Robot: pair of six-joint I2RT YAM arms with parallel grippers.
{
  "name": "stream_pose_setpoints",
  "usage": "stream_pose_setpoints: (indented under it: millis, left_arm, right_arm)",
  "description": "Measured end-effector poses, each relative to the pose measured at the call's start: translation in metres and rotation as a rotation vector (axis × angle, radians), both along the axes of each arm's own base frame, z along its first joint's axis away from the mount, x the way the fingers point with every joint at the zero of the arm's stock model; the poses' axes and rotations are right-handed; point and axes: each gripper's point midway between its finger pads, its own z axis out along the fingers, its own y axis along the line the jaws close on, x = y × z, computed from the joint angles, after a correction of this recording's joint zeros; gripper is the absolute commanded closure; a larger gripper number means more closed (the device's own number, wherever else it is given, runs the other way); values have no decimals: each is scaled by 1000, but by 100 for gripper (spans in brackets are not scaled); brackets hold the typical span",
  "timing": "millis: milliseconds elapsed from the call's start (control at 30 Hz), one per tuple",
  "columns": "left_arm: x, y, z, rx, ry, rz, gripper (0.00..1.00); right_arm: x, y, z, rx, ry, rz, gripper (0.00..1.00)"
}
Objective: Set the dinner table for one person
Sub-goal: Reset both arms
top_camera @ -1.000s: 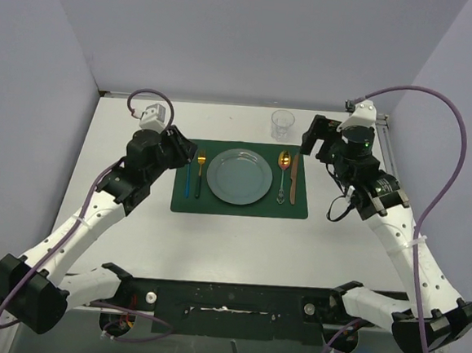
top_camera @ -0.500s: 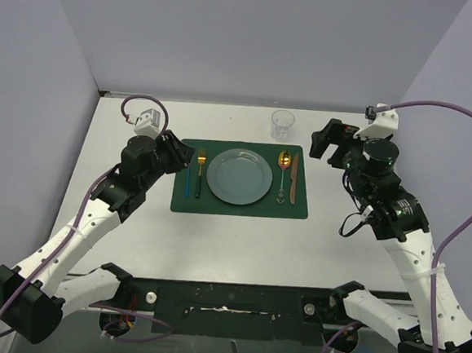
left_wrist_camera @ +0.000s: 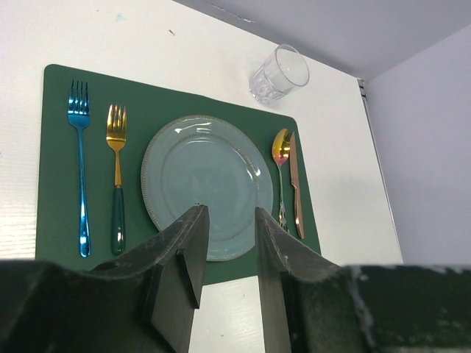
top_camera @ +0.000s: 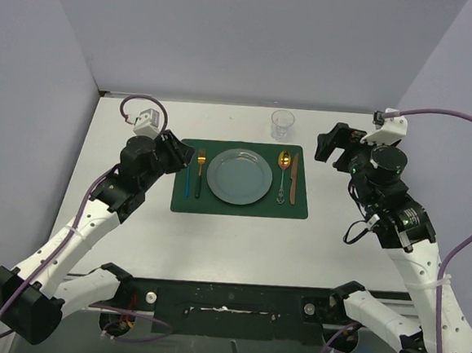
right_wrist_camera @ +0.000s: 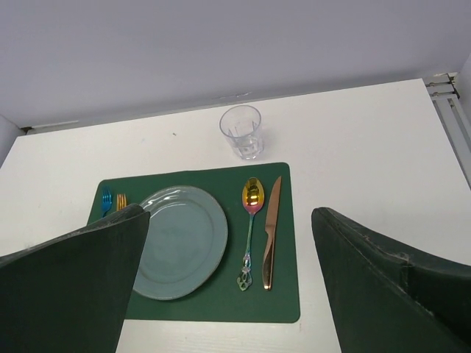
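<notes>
Dinner table (top_camera: 239, 242): white top, fills the work area in front of both arm bases, rails at its edges.

Dark green placemat (top_camera: 242, 208) lies flat at mid-table. On the placemat:
- round grey-blue plate (top_camera: 239, 176), centre
- left of the plate, blue fork (top_camera: 188, 177) outermost, then gold fork (top_camera: 199, 174) with dark green handle, side by side, tines toward the far wall
- right of the plate, gold spoon (top_camera: 283, 176), then copper knife (top_camera: 294, 179). These two lie very close, and whether they touch cannot be told.

Clear glass (top_camera: 282, 124) stands upright on the bare top just beyond the placemat's far edge (above the spoon in the overhead view).

Left gripper (left_wrist_camera: 229, 250): off the placemat's left edge, raised, fingers a narrow gap apart, nothing between them.

Right gripper (right_wrist_camera: 232, 294): right of the placemat, above the table, spread wide, empty.
</notes>
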Motion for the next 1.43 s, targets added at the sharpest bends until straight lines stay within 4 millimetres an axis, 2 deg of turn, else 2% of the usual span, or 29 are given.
stream_pose_setpoints:
  millis: [200,333,433,600,700,867,1000,1433]
  left_arm:
    - [0,0,0,-1,0,0,68]
    - [0,0,0,-1,0,-2,60]
    - [-1,-1,1,-2,-2,-10,47]
    - [-5,-3,9,-19,-22,-27,44]
    - [-8,-2,19,-33,-49,-30,37]
    - [-10,-1,19,-40,-57,-29,37]
    - [-10,-1,13,-34,-44,-29,35]
    - [-10,-2,13,-49,-40,-26,33]
  right_arm:
    - [-4,-5,4,6,-15,-17,2]
    - [-11,-7,5,15,-25,-15,2]
    - [-17,-10,7,22,-39,-11,2]
    - [-23,-12,2,23,-41,-8,2]
    - [-23,-12,-3,19,-31,-8,2]
    - [-22,-11,-10,12,-16,-8,3]
    - [-22,-11,-9,14,-17,-8,2]
    - [-22,-11,-10,16,-16,-9,2]
